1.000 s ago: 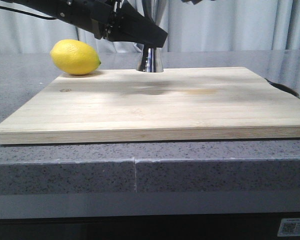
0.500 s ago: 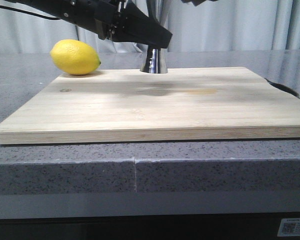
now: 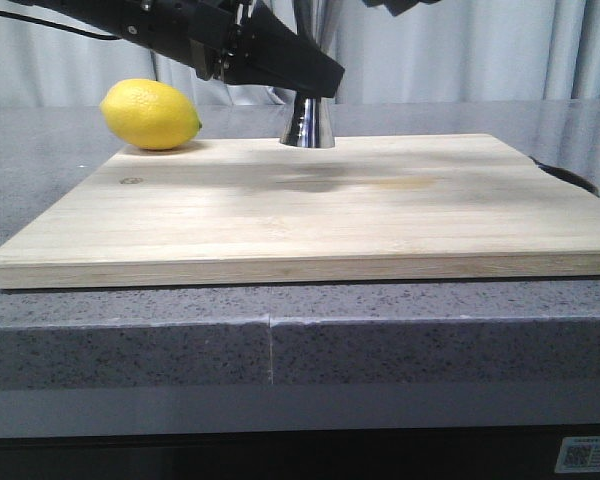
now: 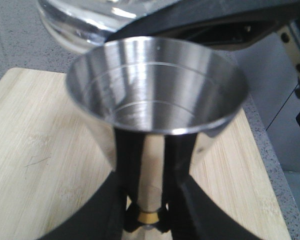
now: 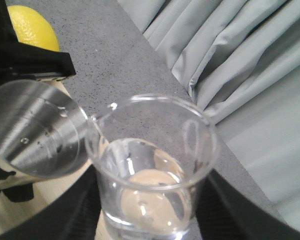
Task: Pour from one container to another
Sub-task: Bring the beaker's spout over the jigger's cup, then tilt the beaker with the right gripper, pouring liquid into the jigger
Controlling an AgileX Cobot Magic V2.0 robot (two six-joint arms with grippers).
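Nearest me runs the grey speckled counter [image 3: 130,340], and on it a pale wooden cutting board [image 3: 310,215], bare across its front half. A lemon [image 3: 150,114] sits on the board's far left corner.

At the far edge of the board, about midway along it, the steel jigger [image 3: 308,122] is held upright in the air, its base a few centimetres clear of the wood. The left gripper [image 4: 146,200] reaches in from the left and its black fingers [image 4: 179,165] are closed around the jigger's narrow waist, just above the gold band [image 4: 149,216]. The jigger's long axis is vertical and its upper cup is open to the ceiling, with nothing in it that I can make out beyond a few droplets.

Above and just behind that cup hangs the clear glass beaker [image 5: 152,165], gripped by the right gripper [image 5: 145,200], whose dark fingers [image 5: 217,212] press the glass on both sides. The beaker is close to upright, with some clear liquid in the bottom. Its pour spout [image 5: 111,107] faces the jigger's rim, and the two rims are nearly touching, the beaker's a little higher.

So the pour hinges on that spout: I reckon the right arm needs to tip the beaker toward the jigger's mouth while the left keeps the jigger plumb. The mouth is narrow, so a quick tilt could send liquid over the far rim.
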